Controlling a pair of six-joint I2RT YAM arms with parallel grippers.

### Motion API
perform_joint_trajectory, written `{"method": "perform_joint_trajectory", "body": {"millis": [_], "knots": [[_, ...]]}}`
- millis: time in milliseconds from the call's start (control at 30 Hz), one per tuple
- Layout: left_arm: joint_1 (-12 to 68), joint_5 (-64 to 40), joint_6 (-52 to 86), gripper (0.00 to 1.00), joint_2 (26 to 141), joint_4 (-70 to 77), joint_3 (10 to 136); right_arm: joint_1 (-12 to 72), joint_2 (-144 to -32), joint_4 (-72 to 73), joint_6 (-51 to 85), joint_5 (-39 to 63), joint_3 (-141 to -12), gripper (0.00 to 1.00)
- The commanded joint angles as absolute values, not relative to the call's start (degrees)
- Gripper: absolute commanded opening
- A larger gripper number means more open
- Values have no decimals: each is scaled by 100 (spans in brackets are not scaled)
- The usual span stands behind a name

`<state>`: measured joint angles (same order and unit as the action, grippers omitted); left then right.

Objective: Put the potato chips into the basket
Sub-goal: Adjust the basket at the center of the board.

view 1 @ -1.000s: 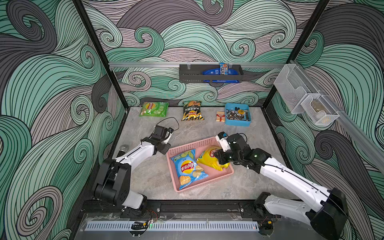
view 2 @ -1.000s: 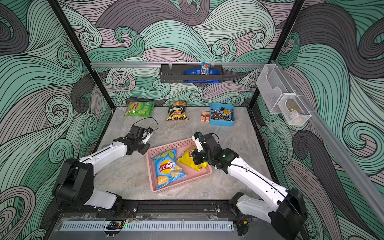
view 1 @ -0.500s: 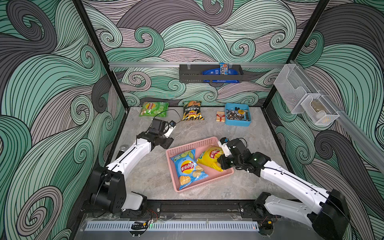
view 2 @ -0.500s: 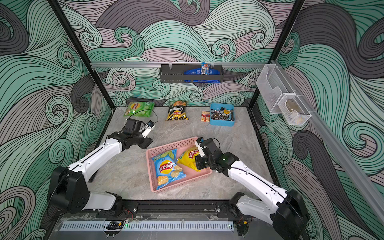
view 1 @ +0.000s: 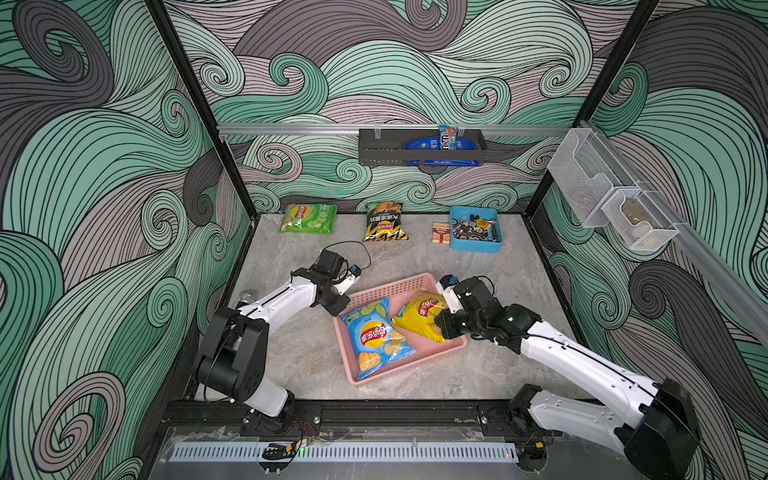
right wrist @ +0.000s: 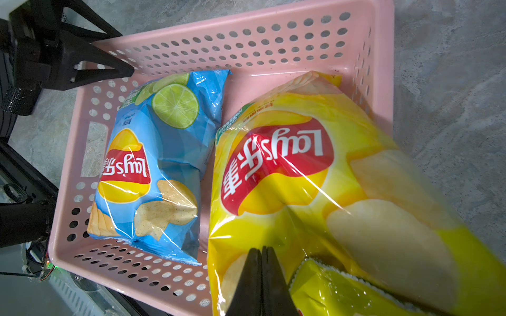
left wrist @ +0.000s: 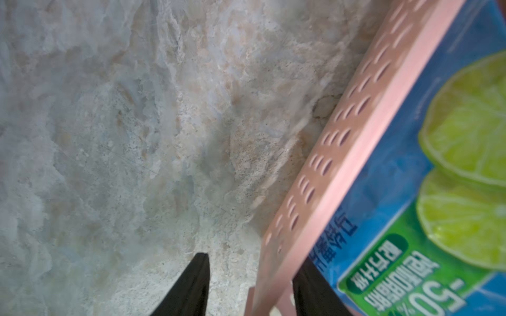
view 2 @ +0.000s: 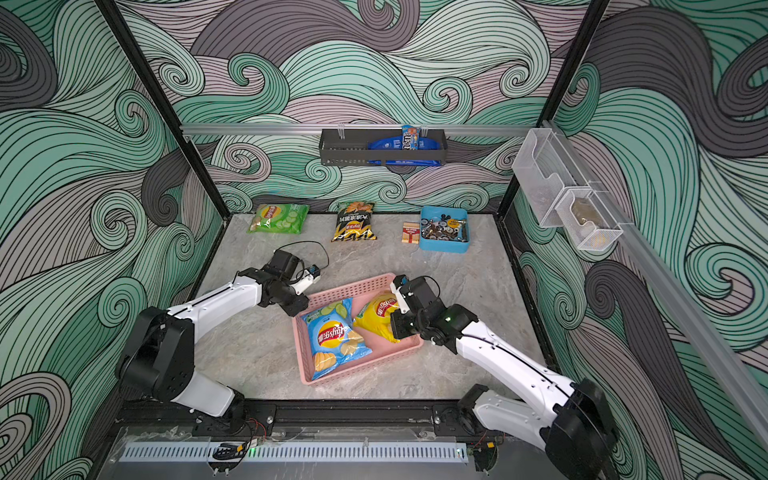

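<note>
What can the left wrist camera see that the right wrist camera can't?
Only the left wrist camera shows the outside of the basket wall up close, running between the fingers of the open left gripper. Only the right wrist camera shows the yellow bag, pinched by the shut right gripper. Both show the pink basket, the blue bag with lime slices inside it, and the table.

tops: high, front, looked down on whole table (view 1: 291, 353) | wrists: looked close past fingers (left wrist: 191, 287) | all shared basket (view 1: 395, 286) ahead of fingers
</note>
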<state>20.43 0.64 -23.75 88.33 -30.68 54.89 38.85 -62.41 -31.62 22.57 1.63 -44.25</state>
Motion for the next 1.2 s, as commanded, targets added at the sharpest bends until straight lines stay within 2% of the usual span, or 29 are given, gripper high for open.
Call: {"method": "perform_joint_trajectory", "body": {"millis": [0,233,300,633,900,1033,1067,1100,1167], "knots": [[2083,500,-2174,39,8919,-2743,5624,3919,-6280,-3175,2294,192,-4392,7],[2109,562,-1961,7,8963,-2401,5916,4148,-6500,-3154,2399,151,-4398,5],[2109,617,-1936,1,9025,-2333,5959,4210,-6503,-3107,2452,178,-4375,4],[2118,710,-1875,0,9236,-1975,6148,4756,-6873,-2505,2928,328,-3895,2],[2113,650,-1881,0,9310,-1864,6264,4833,-7295,-2075,3073,320,-3722,0],[2118,690,-1840,0,9311,-1826,6248,4834,-6980,-2084,3025,405,-3917,0],[2118,682,-1831,0,9293,-1807,6229,4834,-6847,-2117,3001,436,-4017,6],[2118,661,-1844,0,9263,-1802,6209,4823,-6697,-2213,2969,430,-4138,19],[2118,631,-1887,0,9234,-1811,6181,4803,-6485,-2440,2905,448,-4427,26]]}}
